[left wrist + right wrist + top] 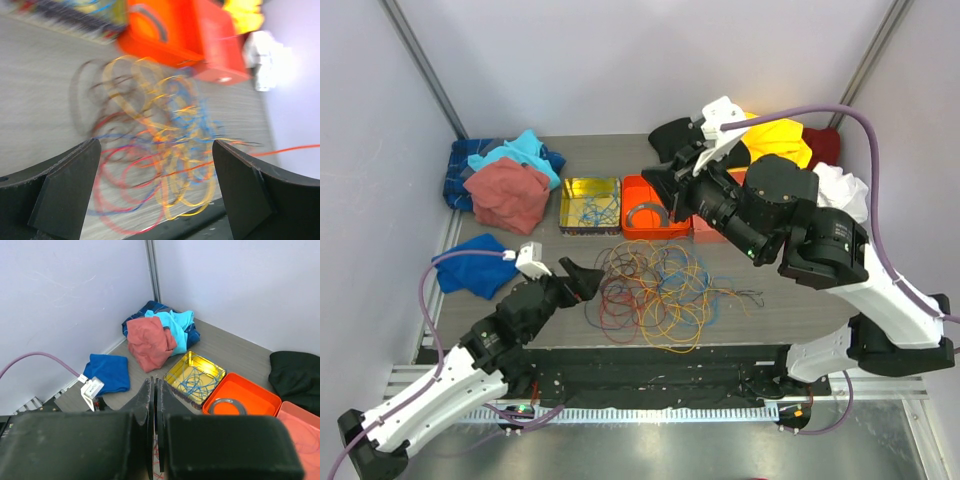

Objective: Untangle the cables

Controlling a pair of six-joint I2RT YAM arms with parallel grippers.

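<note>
The cables (655, 290) lie in a loose tangle of yellow, orange, red, blue and dark wires on the table's front middle. In the blurred left wrist view the cables (165, 155) fill the space ahead. My left gripper (586, 279) is open at the tangle's left edge, and it also shows in the left wrist view (156, 195), well above the table beside the near loops and holding nothing. My right gripper (665, 172) is raised above the trays behind the tangle. In the right wrist view (154, 383) its fingers are pressed together with nothing seen between them.
A yellow tray (564, 206) holds blue wires. An orange tray (632, 186) holds a grey curved strip (648, 212). A red tray (300, 432) sits to its right. Cloth piles lie back left (508, 195), left (475, 266) and back right (775, 140). A black cloth (295, 375) lies behind.
</note>
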